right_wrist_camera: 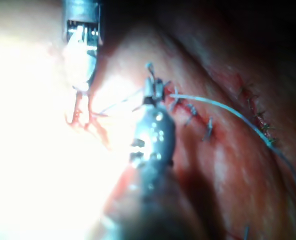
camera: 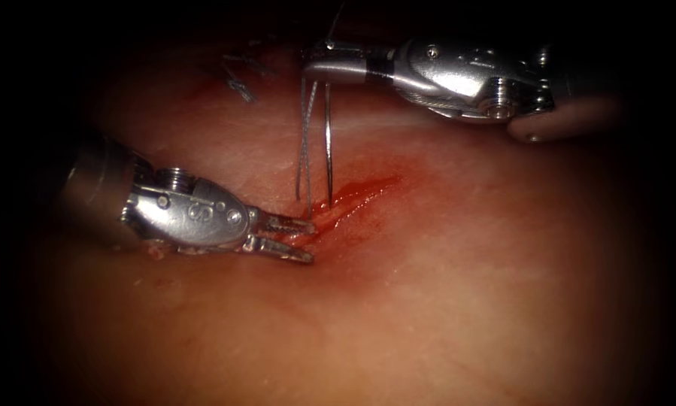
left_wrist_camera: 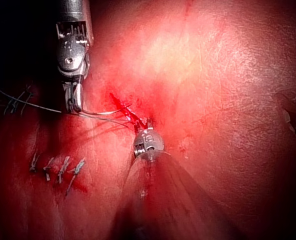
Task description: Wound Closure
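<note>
The cut (camera: 362, 189) is a short red slit in the middle of the tissue (camera: 443, 286). My right tool's jaws (camera: 313, 66) are above it, shut on the upper end of the needle (camera: 328, 143). The needle hangs straight down, and its lower end meets the tissue at the cut's left end; I cannot tell how deep it sits. Two strands of thread (camera: 304, 143) run down beside it from the same jaws. My left tool's jaws (camera: 300, 239) lie open at the cut's left end, holding nothing. From the left wrist view, the right tool (left_wrist_camera: 74, 102) holds the pale needle (left_wrist_camera: 100, 114).
Red fluid (camera: 338, 214) wets the tissue around the cut. Earlier stitches with short cut ends (camera: 240, 84) sit at the back left, also seen as stitches (left_wrist_camera: 58, 170) and stitches (right_wrist_camera: 194, 114). A long thread (right_wrist_camera: 223, 106) trails away from my right tool (right_wrist_camera: 150, 80).
</note>
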Robot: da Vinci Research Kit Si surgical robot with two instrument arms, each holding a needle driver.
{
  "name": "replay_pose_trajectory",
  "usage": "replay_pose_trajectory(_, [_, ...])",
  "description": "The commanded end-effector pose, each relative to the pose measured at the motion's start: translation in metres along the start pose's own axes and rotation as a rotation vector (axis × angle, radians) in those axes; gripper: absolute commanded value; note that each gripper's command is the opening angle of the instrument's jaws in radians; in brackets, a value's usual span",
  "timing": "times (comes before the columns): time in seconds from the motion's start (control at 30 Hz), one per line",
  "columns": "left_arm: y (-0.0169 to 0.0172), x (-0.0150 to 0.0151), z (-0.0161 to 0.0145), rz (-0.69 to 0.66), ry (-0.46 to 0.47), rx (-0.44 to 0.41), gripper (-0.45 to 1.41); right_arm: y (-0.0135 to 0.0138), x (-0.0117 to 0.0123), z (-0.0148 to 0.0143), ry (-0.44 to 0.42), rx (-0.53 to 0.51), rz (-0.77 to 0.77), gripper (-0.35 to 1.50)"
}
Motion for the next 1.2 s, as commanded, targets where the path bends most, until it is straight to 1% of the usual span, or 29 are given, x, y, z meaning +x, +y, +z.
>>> replay_pose_trajectory(0.03, [0.0002,-0.0003,0.0006,0.003,-0.001,-0.005,-0.01,-0.0001,-0.0005,0.0007,0.004,0.008,-0.029,-0.35])
replay_pose_trajectory(0.23, [0.0003,-0.0005,0.0003,0.0,-0.016,-0.01,-0.01,-0.0012,-0.0005,0.0011,0.0,0.031,-0.135,-0.35])
replay_pose_trajectory(0.47, [0.0004,-0.0004,-0.0001,0.0,-0.021,-0.014,-0.01,-0.002,-0.0006,0.0017,-0.013,0.039,-0.211,-0.35])
replay_pose_trajectory(0.6, [0.0006,-0.0003,-0.0003,-0.001,-0.024,-0.02,-0.01,-0.002,-0.001,0.002,-0.024,0.045,-0.232,-0.35])
replay_pose_trajectory(0.8, [0.0007,-0.0002,-0.0007,-0.001,-0.024,-0.019,-0.01,-0.0027,-0.0027,0.002,-0.056,0.061,-0.279,-0.35])
replay_pose_trajectory(0.97, [0.0008,-0.0003,-0.001,0.0,-0.024,-0.018,-0.01,-0.0028,-0.0035,0.0017,-0.07,0.07,-0.304,-0.35])
replay_pose_trajectory(1.07, [0.0008,-0.0002,-0.0012,0.0,-0.027,-0.017,-0.01,-0.0028,-0.0038,0.0015,-0.07,0.072,-0.306,-0.35])
replay_pose_trajectory(1.2, [0.0008,-0.0001,-0.0012,-0.001,-0.027,-0.015,-0.01,-0.0032,-0.0037,0.0015,-0.072,0.074,-0.307,-0.35])
